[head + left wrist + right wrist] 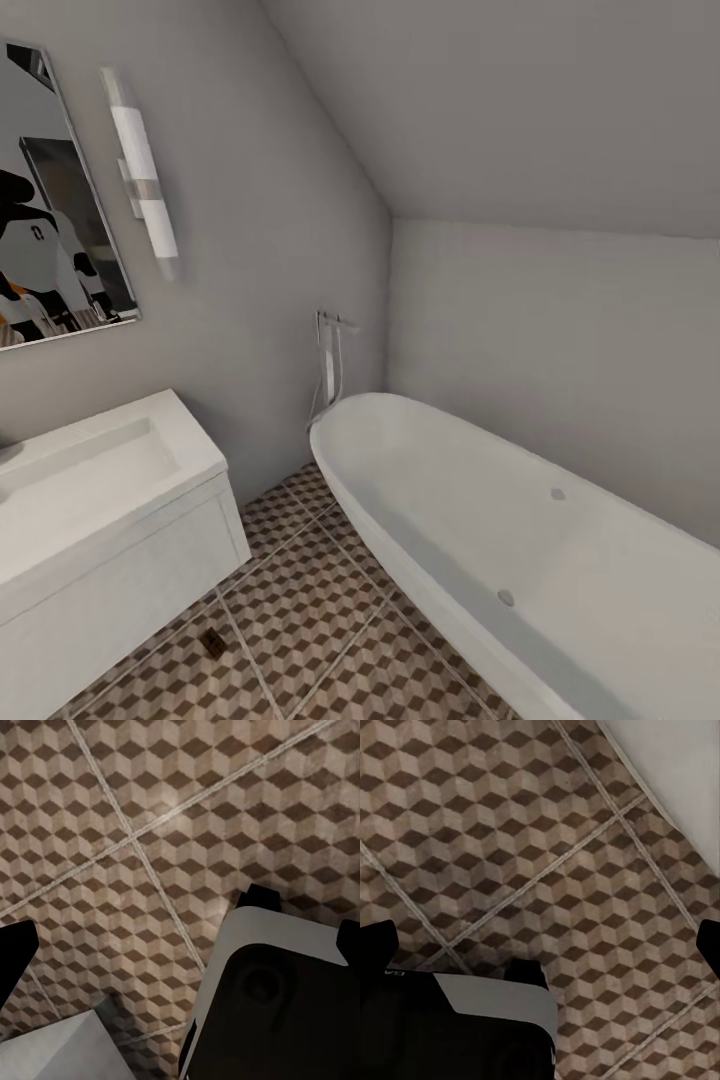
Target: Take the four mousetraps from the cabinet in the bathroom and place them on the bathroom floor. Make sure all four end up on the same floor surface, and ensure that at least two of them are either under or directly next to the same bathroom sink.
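Note:
The white sink (pixel 85 478) sits on its wall-hung vanity (pixel 130 575) at the left of the head view. The cube-patterned bathroom floor (pixel 300 610) runs between the vanity and the bathtub. A small dark flat object (pixel 212 643), possibly one of the mousetraps, lies on the tiles just in front of the vanity; it is too small to tell. The cabinet is out of view. My left gripper (pixel 180 945) hangs open over bare tiles, and my right gripper (pixel 540 945) is likewise open over the floor (pixel 532 832), nothing between the fingers.
A white oval bathtub (pixel 520 540) fills the right side, with a floor-standing chrome tap (pixel 330 360) at its far end. A mirror (pixel 50 200) and a wall lamp (pixel 145 180) hang above the sink. Parts of my own white-and-black body (pixel 277 997) show below both wrists.

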